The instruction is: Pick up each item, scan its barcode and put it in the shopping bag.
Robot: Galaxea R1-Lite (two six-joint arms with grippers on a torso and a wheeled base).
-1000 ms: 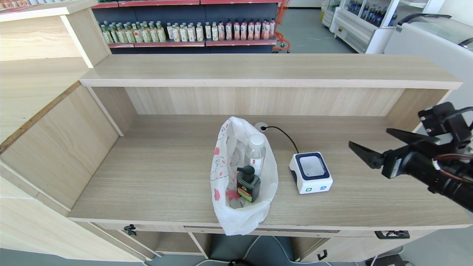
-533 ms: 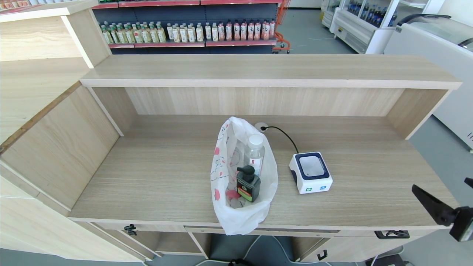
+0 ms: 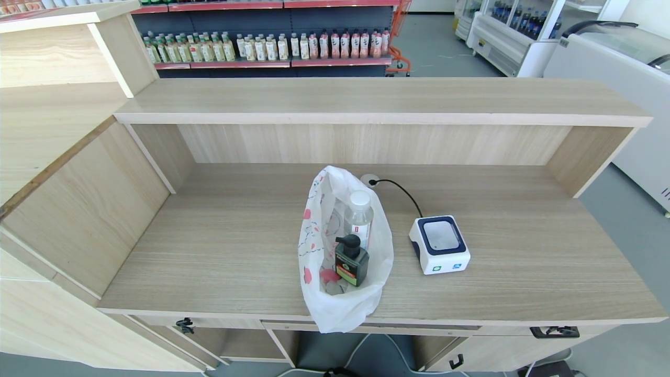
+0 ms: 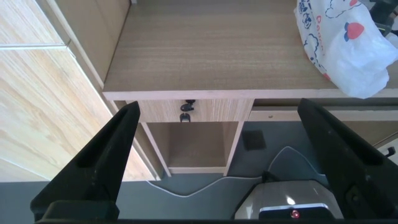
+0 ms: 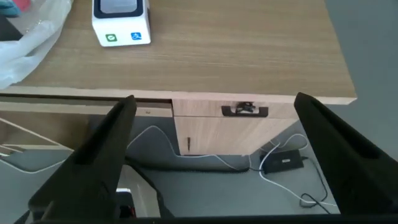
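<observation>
A white shopping bag [image 3: 343, 293] with red prints stands open in the middle of the wooden counter [image 3: 523, 272]. Inside it stand a clear water bottle [image 3: 360, 215] with a white cap and a dark pump bottle [image 3: 350, 261]. The white and blue barcode scanner [image 3: 438, 244] sits just right of the bag, its black cable running back to a hole in the counter. My left gripper [image 4: 227, 155] hangs open in front of the counter's front edge, the bag [image 4: 342, 50] off to one side. My right gripper [image 5: 217, 158] is open too, in front of the counter, with the scanner [image 5: 120, 23] beyond it.
A raised shelf [image 3: 382, 99] runs along the counter's back, with wooden side walls at left and right. Drawers with black handles [image 5: 245, 109] sit under the front edge. Cables lie on the floor below. Store shelves of bottles [image 3: 261, 44] and freezers stand behind.
My right arm has moved from above the counter's right end, back past the front edge and out of the head view. The bag, bottles and scanner have not moved.
</observation>
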